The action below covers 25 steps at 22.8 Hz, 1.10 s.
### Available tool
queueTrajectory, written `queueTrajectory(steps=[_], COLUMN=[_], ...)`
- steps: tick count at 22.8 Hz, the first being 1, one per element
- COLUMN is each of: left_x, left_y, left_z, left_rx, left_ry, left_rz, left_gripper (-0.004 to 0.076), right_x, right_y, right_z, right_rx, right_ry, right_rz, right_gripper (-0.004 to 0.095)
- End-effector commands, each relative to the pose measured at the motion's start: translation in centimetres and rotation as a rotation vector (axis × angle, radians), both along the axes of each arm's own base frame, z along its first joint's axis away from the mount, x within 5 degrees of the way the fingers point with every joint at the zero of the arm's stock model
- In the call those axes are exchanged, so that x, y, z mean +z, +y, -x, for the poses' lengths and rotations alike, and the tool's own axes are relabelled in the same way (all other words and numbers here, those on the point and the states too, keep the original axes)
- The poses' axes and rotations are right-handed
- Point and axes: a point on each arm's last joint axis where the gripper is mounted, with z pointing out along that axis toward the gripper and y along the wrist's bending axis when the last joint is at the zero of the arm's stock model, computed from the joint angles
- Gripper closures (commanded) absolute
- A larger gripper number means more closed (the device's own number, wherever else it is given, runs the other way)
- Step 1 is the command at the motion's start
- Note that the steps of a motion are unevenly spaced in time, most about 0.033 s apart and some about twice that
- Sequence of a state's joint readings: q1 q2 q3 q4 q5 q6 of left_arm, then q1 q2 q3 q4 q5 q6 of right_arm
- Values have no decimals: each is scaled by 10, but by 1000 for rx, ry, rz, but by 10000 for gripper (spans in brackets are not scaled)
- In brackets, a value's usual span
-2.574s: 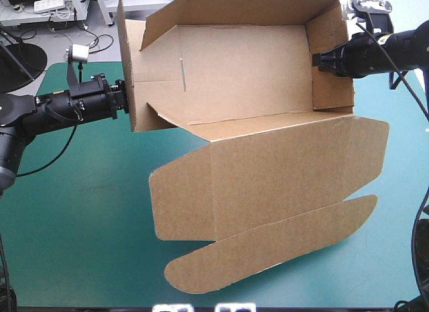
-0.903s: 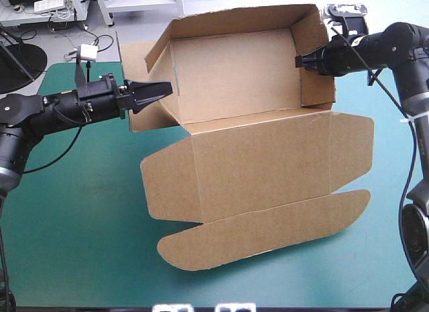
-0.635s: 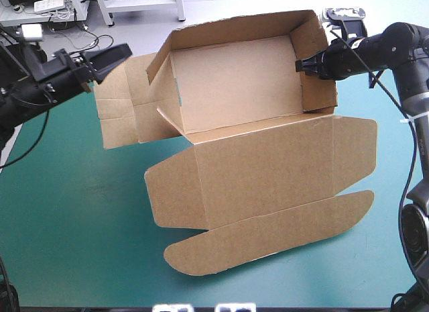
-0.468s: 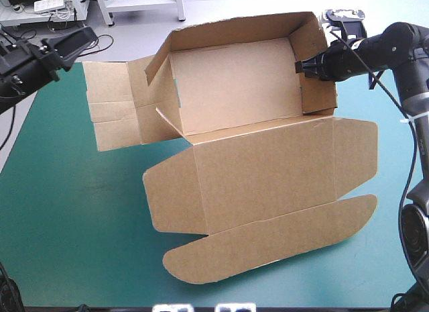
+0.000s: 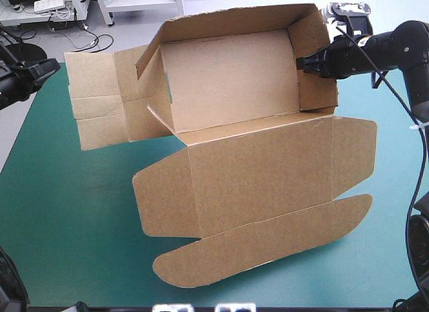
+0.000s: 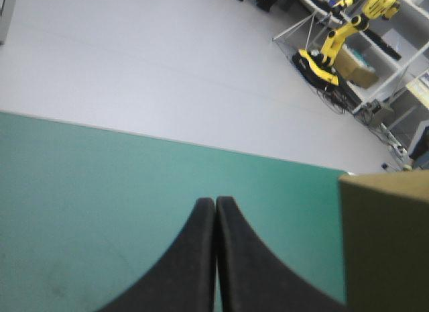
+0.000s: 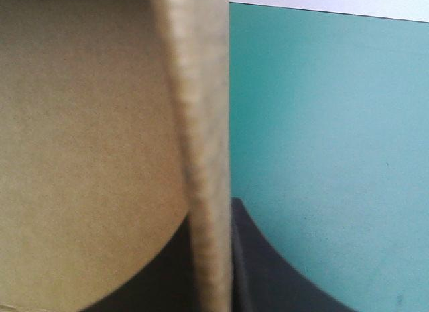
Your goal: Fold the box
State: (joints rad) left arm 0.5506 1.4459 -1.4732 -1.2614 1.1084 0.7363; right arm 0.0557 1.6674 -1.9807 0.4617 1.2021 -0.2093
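Cardboard fills the middle of the high view: the brown box (image 5: 255, 171) is held up above the teal-green cover (image 5: 60, 218) as an open tray in the upper middle. Its far and right walls are raised, the lid is spread flat toward the lower middle, and a rounded flap is nearest the bottom edge. The tray's left wall panel is splayed outward in the upper left. In the upper right, the right gripper (image 5: 301, 62) is clamped on the tray's right end wall; its wrist view shows the board's edge running between the black fingers (image 7: 255, 258). The left gripper (image 5: 52, 66) is at the frame's left edge, apart from the box, its fingers pressed together on nothing.
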Motion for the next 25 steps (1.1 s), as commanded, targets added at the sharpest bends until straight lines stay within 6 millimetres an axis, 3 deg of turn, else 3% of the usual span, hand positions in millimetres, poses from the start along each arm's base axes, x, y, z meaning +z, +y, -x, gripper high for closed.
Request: queueTrajectory(steps=[1, 5, 9, 12, 15, 25], left_x=[3, -17, -17, -10, 2, 32], left_y=[-3, -11, -36, -75, -99, -111], left_z=[-2, -15, -21, -25, -17, 17], left_rx=[-79, -203, -284, -413, -489, -511], left_ry=[7, 102, 106, 76, 36, -52], left_rz=[62, 116, 128, 190, 208, 161], left_gripper=[734, 734, 734, 734, 734, 734], right_x=[36, 38, 39, 38, 38, 24], right_y=[5, 7, 7, 7, 7, 4], right_z=[24, 24, 24, 21, 16, 1], right_rx=[12, 24, 22, 16, -1, -22], right_ry=[-124, -129, -136, -141, -165, -137], right_rz=[-106, -144, -148, -151, -161, -122], right_gripper=[924, 924, 924, 924, 924, 924])
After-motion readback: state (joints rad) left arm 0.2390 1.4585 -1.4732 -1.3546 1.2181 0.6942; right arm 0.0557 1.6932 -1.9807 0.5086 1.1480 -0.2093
